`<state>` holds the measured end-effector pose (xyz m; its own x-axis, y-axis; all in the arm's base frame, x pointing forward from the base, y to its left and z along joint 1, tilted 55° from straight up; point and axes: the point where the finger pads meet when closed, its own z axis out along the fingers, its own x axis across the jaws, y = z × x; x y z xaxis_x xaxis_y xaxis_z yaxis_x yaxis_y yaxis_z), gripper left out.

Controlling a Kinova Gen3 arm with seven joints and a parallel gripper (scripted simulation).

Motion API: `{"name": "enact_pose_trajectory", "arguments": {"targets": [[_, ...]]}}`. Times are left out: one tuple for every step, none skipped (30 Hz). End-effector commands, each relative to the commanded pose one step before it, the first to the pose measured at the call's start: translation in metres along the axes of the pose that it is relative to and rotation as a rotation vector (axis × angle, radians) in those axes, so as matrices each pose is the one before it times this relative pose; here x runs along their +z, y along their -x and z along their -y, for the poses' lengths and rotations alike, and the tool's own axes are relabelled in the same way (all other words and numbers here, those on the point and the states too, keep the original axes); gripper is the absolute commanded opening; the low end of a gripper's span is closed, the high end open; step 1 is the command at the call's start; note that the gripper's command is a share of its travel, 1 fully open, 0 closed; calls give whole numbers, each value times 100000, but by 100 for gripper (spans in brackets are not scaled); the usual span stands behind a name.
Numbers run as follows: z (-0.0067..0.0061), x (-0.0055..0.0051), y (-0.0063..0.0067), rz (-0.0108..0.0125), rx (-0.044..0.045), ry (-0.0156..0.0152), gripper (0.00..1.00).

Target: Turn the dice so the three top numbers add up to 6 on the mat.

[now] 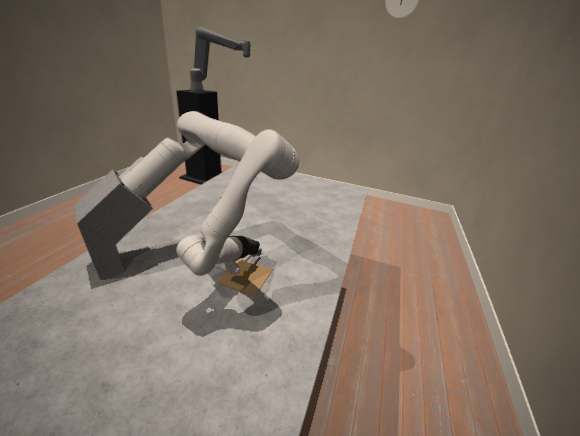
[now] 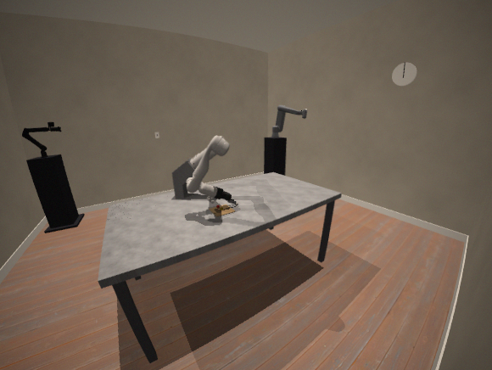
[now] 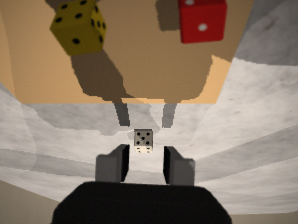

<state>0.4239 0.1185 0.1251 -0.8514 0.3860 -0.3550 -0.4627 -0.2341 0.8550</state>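
In the wrist view a small white die (image 3: 144,140) lies on the grey table, just off the near edge of the tan mat (image 3: 120,55). The face turned to the camera shows several dark pips. My gripper (image 3: 146,158) is open; its fingertips stand on either side of the white die with a gap on each side. A yellow die (image 3: 80,26) lies on the mat at the far left and a red die (image 3: 202,20) at the far right. In the top view the gripper (image 1: 255,256) hangs low over the mat (image 1: 246,278).
The arm's grey base block (image 1: 107,220) stands on the table behind and left of the mat. The table's right edge (image 1: 345,300) runs a short way beyond the mat. A black pedestal with a camera arm (image 1: 199,135) stands behind the table.
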Motion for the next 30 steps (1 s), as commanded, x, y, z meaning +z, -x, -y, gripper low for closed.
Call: {"name": "enact_pose_trajectory", "arguments": {"targets": [[136, -1237, 317, 1088, -506, -581, 64], [0, -255, -1, 0, 1, 0, 64], [0, 0, 0, 0, 0, 0, 64], [0, 0, 0, 0, 0, 0, 64], [0, -207, 0, 0, -1, 0, 64], [0, -154, 0, 0, 0, 0, 64], [0, -103, 0, 0, 1, 0, 64], [0, -58, 0, 0, 0, 0, 64], [0, -23, 0, 0, 0, 0, 64], [0, -4, 0, 0, 0, 0, 64], [-4, -2, 0, 0, 0, 0, 64], [-24, -13, 0, 0, 0, 0, 64], [-61, -32, 0, 0, 0, 0, 64], [-108, -57, 0, 1, 0, 0, 64], [-161, -85, 0, 2, 1, 0, 64], [-215, -114, 0, 1, 0, 0, 64], [-267, -142, 0, 0, 0, 0, 64], [-313, -167, 0, -1, 0, 0, 64], [-353, -188, 0, 0, 0, 0, 64], [0, 0, 0, 0, 0, 0, 64], [0, 0, 0, 0, 0, 0, 64], [-384, -204, 0, 0, 0, 0, 64], [-404, -215, 0, 0, 0, 0, 64], [-412, -219, 0, 0, 0, 0, 64], [-410, -218, 0, 0, 0, 0, 64], [-396, -210, 0, 0, 0, 0, 64], [-372, -198, 0, -1, 0, 0, 64], [-338, -180, 0, 0, 0, 0, 64], [-297, -158, 0, 0, 0, 0, 64], [-250, -133, 0, 0, 0, 0, 64]]}}
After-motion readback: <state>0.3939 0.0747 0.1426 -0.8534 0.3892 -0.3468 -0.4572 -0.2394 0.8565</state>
